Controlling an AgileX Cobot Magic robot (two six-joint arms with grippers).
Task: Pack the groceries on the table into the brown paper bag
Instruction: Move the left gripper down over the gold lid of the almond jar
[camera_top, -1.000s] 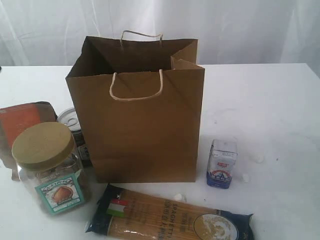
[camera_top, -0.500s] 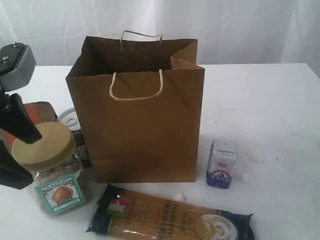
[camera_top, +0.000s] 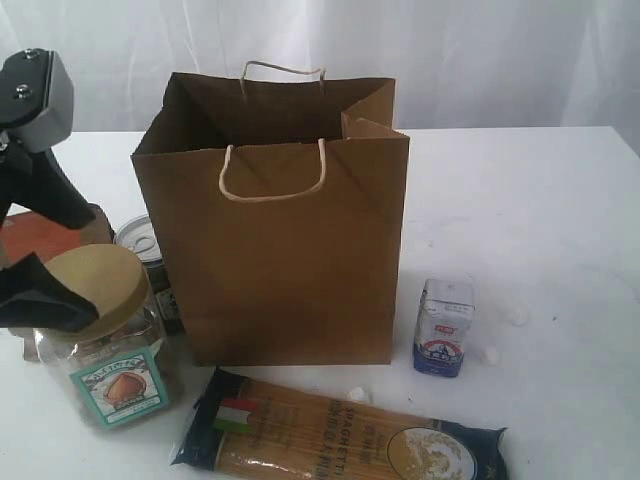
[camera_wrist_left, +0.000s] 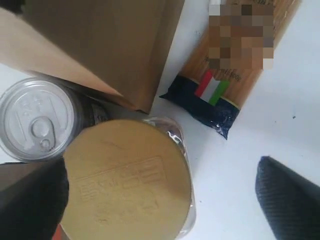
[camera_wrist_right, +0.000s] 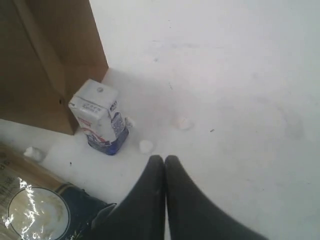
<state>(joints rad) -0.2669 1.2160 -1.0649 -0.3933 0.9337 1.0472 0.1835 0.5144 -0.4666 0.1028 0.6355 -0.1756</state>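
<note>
tabletop (camera_top: 540, 200): white, flat, wide
brown paper bag (camera_top: 290, 260): upright, mid-tabletop, mouth open
jar (camera_top: 110, 340): clear, tan lid, upright, front left of bag
can (camera_top: 137, 240): upright, behind jar, just beside bag's left side
pouch (camera_top: 35, 235): orange label, far left behind jar, partly hidden
carton (camera_top: 443, 327): white-blue, upright, right of bag, apart
spaghetti packet (camera_top: 340, 440): flat, in front of bag
crumbs (camera_top: 491, 354): white, few, near carton

Only word I can actually make out is SPAGHETTI, printed sideways on the pasta packet (camera_top: 340, 440), next to a green-white-red flag stripe. The jar (camera_top: 105, 340) has a teal label with arched lettering, too small to read. The carton (camera_top: 443, 328) shows a red and blue logo, also illegible. The lid (camera_wrist_left: 125, 180) has embossed writing, can't read it either
</note>
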